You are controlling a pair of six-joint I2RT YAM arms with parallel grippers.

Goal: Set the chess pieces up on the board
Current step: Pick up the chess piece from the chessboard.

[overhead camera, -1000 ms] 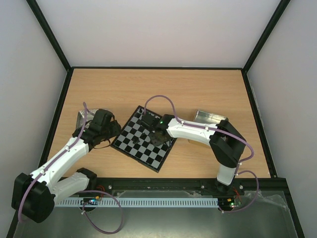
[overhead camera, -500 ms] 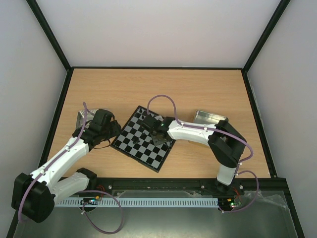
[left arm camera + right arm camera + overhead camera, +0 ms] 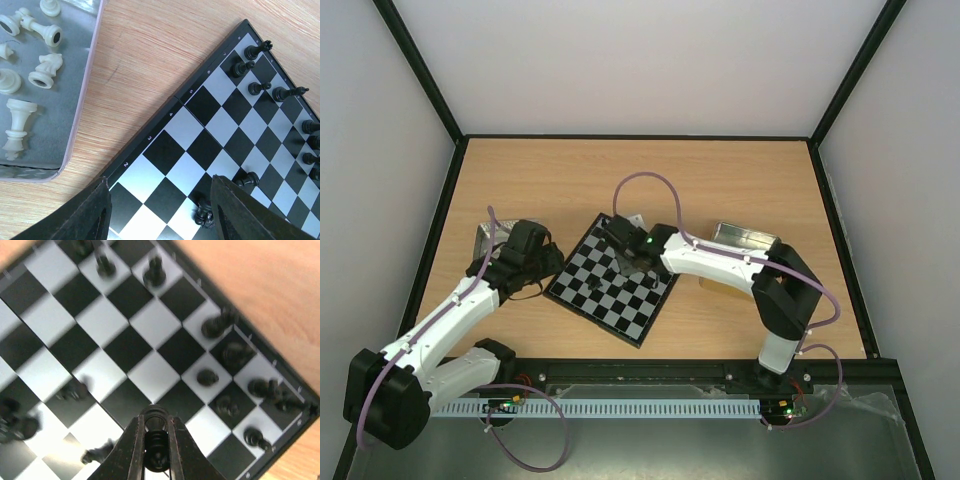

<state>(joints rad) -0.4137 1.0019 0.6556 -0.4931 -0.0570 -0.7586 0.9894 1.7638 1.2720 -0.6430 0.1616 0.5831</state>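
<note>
The board (image 3: 582,262) lies tilted at the table's middle, also in the left wrist view (image 3: 165,150) and the right wrist view (image 3: 150,372). Several black chess pieces stand along its far right edge (image 3: 215,327) and a few nearer the middle (image 3: 250,177). My right gripper (image 3: 623,250) hovers over the board's far part, shut on a black chess piece (image 3: 155,442) held between its fingers. My left gripper (image 3: 160,200) is open and empty over the board's left corner, with a black piece (image 3: 204,214) beside its right finger.
A metal tray (image 3: 80,75) with white chessmen (image 3: 42,70) lies left of the board. A second metal tray (image 3: 745,236) sits right of the board behind the right arm. Bare wooden table surrounds them.
My right gripper has moved up and left across the board toward its far corner, carrying the black piece. The left arm has not moved.
</note>
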